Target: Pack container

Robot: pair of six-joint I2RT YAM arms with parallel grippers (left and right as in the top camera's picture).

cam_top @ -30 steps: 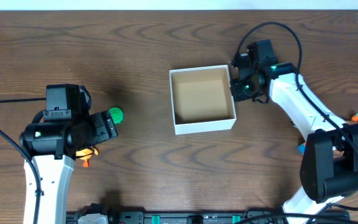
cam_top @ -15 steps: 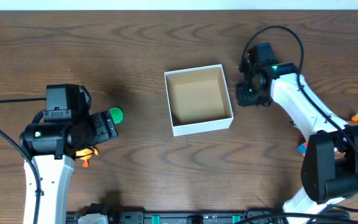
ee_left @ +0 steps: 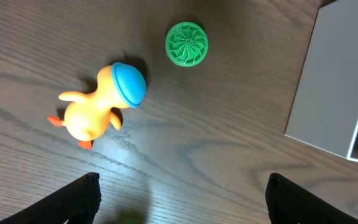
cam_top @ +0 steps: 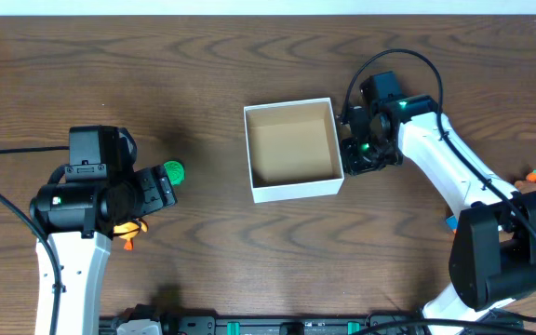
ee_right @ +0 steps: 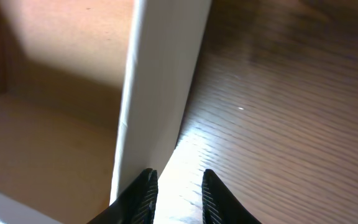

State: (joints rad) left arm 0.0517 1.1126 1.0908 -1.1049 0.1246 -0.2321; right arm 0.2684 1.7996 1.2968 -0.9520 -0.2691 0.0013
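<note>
Overhead: container (cam_top: pixel 296 189) at frame centre on the wooden table (cam_top: pixel 249 56), open top up, tan inside showing. Right gripper (cam_top: pixel 354 154) close against its right wall; gap between the jaws unreadable from up there. Only from the right wrist: jaws narrowly parted, low in frame, just outside the white wall, pinching nothing. Left gripper (ee_left: pixel 182 193) spread wide over bare wood. Plain from the left wrist: yellow duck (ee_left: pixel 98 109) with blue cap, at centre left. Overhead, mostly hidden under the arm. Green disc (ee_left: pixel 186 43) just beside it.
</note>
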